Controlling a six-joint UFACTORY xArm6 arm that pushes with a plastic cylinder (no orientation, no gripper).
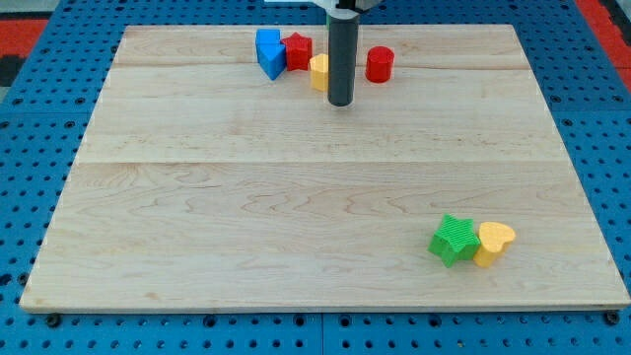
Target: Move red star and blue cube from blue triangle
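At the view's top, two blue blocks stand pressed together: a blue cube (266, 41) and, just below it, a pointed blue triangle (274, 65). The red star (299, 49) touches their right side. A yellow block (318, 72) sits right of the star, partly hidden by my rod. My tip (340, 102) rests on the board just below and right of the yellow block, about a block's width right of the red star and apart from it.
A red cylinder (380, 64) stands right of my rod. A green star (454, 240) and a yellow heart (494, 243) touch each other at the view's bottom right. The wooden board (246, 217) lies on a blue pegboard.
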